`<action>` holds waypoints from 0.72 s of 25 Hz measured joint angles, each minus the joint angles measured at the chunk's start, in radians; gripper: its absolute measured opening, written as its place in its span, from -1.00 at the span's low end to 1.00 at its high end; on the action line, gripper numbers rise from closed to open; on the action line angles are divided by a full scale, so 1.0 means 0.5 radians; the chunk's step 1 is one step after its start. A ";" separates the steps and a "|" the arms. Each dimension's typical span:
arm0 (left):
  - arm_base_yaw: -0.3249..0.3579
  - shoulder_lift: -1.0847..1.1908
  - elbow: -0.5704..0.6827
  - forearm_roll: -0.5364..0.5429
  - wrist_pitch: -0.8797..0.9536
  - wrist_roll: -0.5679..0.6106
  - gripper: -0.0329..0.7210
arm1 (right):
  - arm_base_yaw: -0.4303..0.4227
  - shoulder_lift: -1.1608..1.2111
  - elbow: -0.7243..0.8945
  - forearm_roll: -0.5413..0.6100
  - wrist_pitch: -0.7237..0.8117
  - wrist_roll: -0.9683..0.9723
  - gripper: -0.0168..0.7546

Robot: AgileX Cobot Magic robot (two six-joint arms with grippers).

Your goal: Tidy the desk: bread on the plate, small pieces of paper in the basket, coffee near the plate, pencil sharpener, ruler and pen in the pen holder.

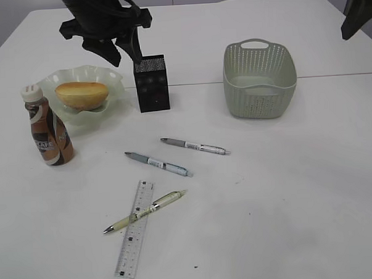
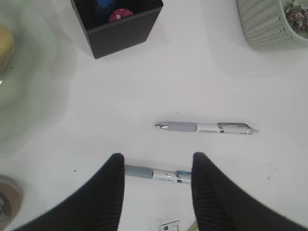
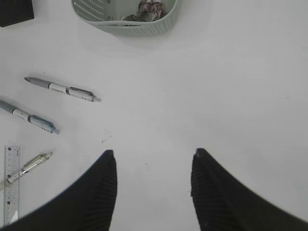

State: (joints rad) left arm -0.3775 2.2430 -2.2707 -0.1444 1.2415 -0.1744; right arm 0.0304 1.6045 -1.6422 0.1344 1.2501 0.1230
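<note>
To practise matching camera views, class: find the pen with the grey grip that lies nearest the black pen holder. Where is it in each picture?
Exterior view: the pen lies mid-table, just below the pen holder.
Left wrist view: the pen is right of centre, above the open left gripper.
Right wrist view: the pen is at upper left.
Shared landmark: the basket, at the top of both wrist views.

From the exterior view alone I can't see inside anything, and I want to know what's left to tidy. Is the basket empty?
Observer: No. The right wrist view shows crumpled paper inside the basket.
Operator: And the pen holder?
Observer: The left wrist view shows a blue and a red item in the pen holder; no pens.
Operator: Is either gripper carrying something?
Observer: No. The left gripper and right gripper are both open and empty.
</note>
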 joint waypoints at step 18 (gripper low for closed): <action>-0.121 -0.700 0.972 0.048 0.000 -0.019 -0.01 | 0.000 0.000 0.000 0.004 0.000 0.000 0.01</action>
State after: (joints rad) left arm -0.4382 1.8928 -1.7847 -0.1202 1.2415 -0.1838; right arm 0.0304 1.6045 -1.6422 0.1366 1.2501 0.1230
